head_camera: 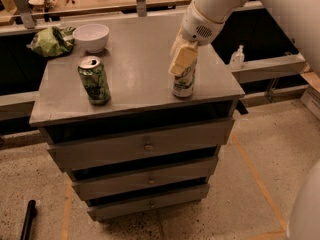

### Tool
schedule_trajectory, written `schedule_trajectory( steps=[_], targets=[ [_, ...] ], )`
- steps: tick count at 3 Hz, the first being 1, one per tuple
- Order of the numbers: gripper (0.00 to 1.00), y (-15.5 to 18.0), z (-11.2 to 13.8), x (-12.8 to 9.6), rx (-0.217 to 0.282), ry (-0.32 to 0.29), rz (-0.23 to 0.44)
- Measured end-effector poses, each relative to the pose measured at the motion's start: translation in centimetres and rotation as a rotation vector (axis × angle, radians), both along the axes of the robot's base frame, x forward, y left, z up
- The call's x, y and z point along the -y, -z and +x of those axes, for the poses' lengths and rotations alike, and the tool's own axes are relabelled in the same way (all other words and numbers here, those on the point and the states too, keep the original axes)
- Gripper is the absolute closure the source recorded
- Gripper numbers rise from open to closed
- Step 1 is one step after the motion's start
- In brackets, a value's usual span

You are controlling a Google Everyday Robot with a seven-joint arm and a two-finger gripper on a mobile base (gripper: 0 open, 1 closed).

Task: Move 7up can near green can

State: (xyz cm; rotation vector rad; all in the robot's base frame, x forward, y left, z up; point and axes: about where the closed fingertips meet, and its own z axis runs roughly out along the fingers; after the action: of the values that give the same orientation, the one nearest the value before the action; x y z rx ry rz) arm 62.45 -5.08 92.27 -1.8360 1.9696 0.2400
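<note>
The 7up can, white with green lettering, stands upright near the front right of the grey cabinet top. My gripper comes down from the upper right and sits over the can's top, its cream fingers around the upper part of the can. The green can, dark mottled green with a silver top, stands upright at the front left of the cabinet top, well apart from the 7up can.
A white bowl and a crumpled green bag sit at the back left of the cabinet top. The cabinet has drawers below. A small bottle stands on a ledge to the right.
</note>
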Motion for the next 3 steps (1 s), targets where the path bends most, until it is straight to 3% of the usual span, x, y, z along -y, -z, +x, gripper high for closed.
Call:
schedule_trajectory(
  steps=[1, 2, 3],
  targets=[
    [1.00, -1.3, 1.0, -4.0, 0.002, -0.074, 0.021],
    [1.00, -3.1, 2.9, -10.7, 0.030, -0.160, 0.063],
    [1.00, -2.3, 2.4, -14.8, 0.031, -0.212, 0.094]
  ],
)
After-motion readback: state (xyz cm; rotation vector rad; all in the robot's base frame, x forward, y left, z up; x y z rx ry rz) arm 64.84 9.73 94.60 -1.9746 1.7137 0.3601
